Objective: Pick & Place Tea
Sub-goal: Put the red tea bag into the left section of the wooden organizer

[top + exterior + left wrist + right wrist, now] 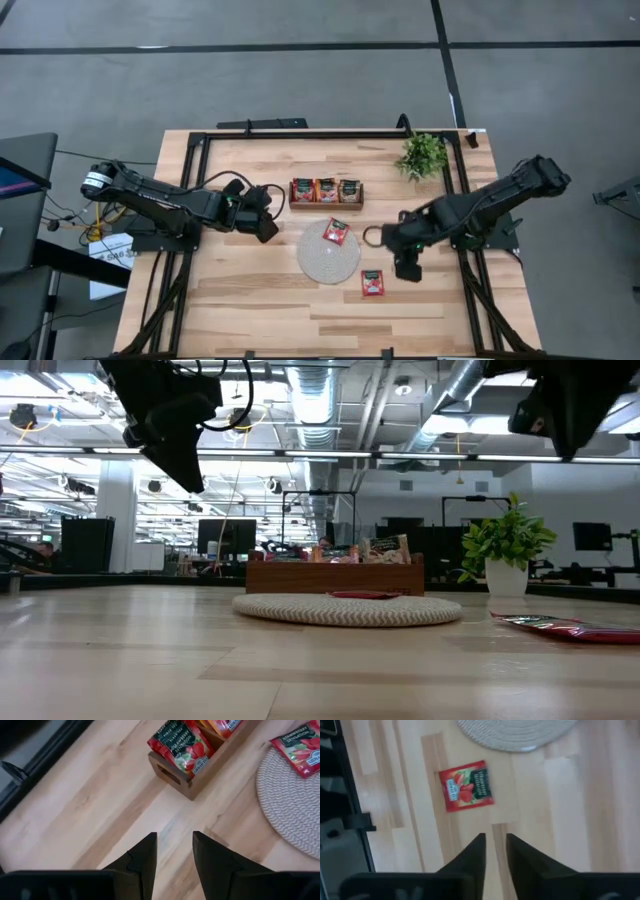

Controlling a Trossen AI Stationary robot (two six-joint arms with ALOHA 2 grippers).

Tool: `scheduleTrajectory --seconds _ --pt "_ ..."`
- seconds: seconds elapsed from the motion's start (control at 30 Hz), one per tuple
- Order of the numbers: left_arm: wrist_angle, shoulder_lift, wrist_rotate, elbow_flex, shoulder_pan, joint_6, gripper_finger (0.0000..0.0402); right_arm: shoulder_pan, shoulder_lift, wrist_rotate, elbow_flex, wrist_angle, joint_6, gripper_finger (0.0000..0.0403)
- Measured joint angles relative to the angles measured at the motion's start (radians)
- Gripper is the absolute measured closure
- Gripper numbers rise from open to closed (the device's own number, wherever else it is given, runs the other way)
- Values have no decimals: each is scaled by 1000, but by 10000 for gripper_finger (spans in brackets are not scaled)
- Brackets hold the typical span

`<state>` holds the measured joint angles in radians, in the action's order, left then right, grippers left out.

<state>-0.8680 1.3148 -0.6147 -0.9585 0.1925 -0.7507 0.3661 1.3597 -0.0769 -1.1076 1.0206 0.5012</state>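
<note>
One red tea sachet (336,232) lies flat on the round woven mat (328,262); it also shows in the left wrist view (299,747). A second sachet (372,283) lies flat on the bare wood near the mat (466,786). More sachets (326,190) stand in the wooden tray (187,782). My left gripper (268,228) hovers open above the table left of the tray (174,855). My right gripper (408,268) hovers right of the loose sachet, fingers slightly apart (495,850), holding nothing.
A small potted plant (423,155) stands at the far right of the table. A black metal frame (330,135) runs along the far edge and both sides. Bare wood lies along the near half of the table (250,300).
</note>
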Motion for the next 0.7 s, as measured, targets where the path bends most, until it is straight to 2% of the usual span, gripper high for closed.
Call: scheduleTrajectory --seconds 0.17,0.33,0.7 --pt "3 0 37 0 0 -27 283 40 125 13 0 -60 -37 291" --pt "4 0 92 0 1 -32 283 48 237 56 0 -71 -57 268" --pt "0 0 109 0 27 -51 283 49 395 53 1 -121 -87 266"
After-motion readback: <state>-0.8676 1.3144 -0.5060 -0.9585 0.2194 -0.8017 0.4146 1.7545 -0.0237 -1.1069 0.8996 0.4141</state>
